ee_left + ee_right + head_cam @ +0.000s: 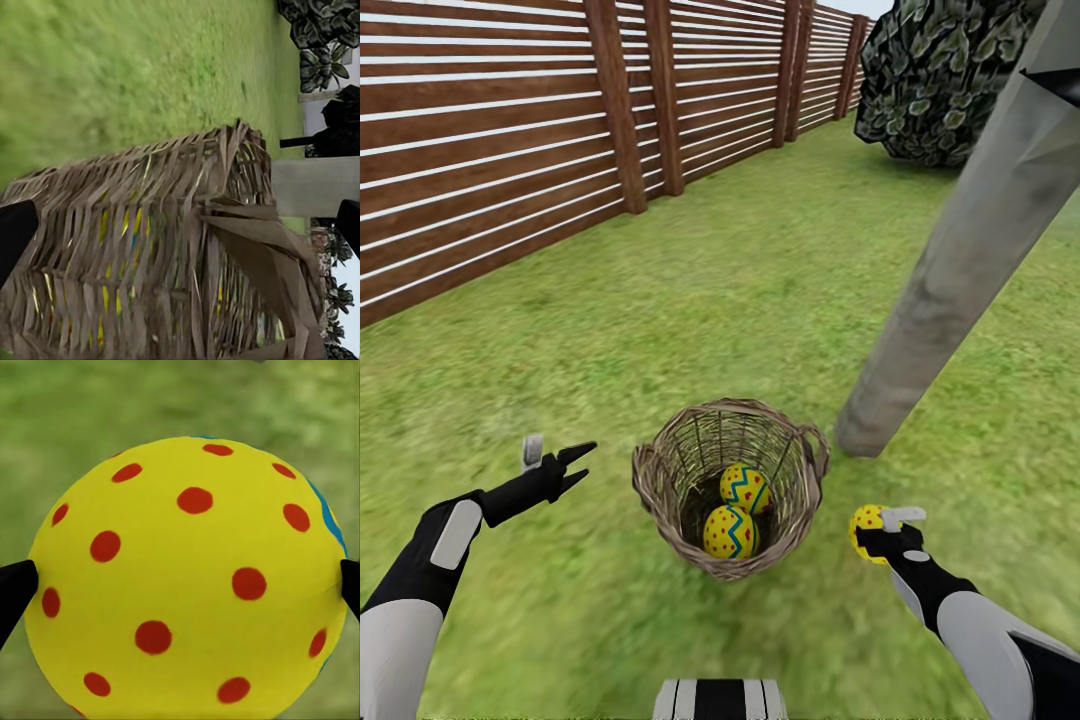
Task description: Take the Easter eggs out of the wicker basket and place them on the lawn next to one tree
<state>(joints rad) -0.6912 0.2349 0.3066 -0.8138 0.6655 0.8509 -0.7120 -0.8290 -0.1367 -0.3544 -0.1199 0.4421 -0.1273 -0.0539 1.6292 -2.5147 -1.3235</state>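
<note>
Egg (866, 520) clamped in right claw (875, 530), off basket (660, 480) right side, above lawn (760, 280). Tree trunk (960, 270) base just ahead: drop spot. Two eggs (731, 531) in basket. Left claw (572, 467) open, empty, beside basket.

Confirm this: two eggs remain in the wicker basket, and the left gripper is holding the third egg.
Wrong arm. The right gripper holds the third egg, as the head view shows; the left gripper is open and holds nothing. Two eggs do remain in the wicker basket.

Brown slatted fence (510, 150) behind grass
</note>
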